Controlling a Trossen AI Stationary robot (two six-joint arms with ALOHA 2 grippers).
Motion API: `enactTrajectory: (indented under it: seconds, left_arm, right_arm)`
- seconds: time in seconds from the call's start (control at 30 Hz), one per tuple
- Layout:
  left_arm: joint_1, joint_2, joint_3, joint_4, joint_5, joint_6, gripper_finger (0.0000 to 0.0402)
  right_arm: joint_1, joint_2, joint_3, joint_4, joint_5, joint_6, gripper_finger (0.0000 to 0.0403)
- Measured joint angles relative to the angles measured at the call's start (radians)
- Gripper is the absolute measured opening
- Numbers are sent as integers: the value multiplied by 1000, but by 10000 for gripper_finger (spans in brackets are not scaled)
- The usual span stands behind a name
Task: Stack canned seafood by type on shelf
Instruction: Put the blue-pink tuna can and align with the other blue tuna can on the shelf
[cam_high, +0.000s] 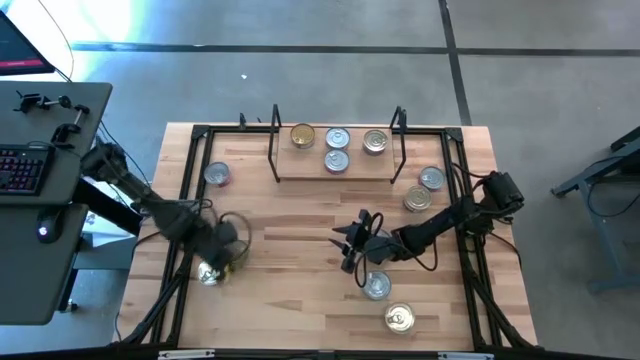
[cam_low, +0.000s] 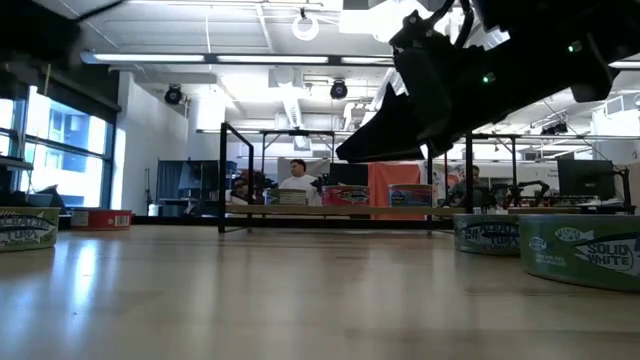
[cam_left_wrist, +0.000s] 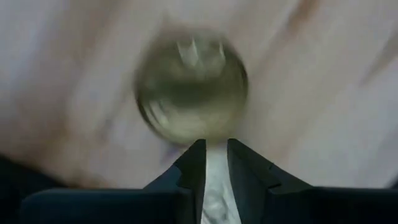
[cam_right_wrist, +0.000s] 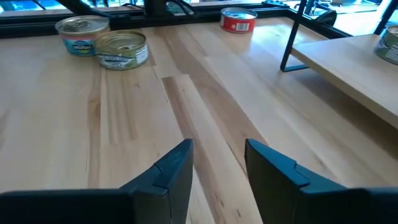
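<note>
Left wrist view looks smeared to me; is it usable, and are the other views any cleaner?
Left wrist view: motion-blurred, only a round gold-lidded can beyond the left gripper reads, its label lost. Right wrist view: sharp, the open right gripper over bare wood. Low view: the arm is a dark silhouette against bright ceiling lights. High view: even light, with glare on the can lids on the shelf.

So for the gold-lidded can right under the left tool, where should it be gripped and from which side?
Probably from straight above, fingers closing across the round side wall. The gold-lidded can sits flat on the table, lid up, near the left edge with no other can touching it. It is low and round, so any pair of opposite sides works. The left tool is already beside it, looking down on the lid.
</note>
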Motion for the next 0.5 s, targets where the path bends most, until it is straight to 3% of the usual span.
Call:
enactTrajectory:
  seconds: [0.23,0.5]
  left_arm:
    - [-245,0,-32,2,32,-410,41]
    - [-271,-3,-192,181,-16,-464,14]
  right_arm:
    - [-1,0,0,0,1,0,137]
    - [-1,0,0,0,1,-33,137]
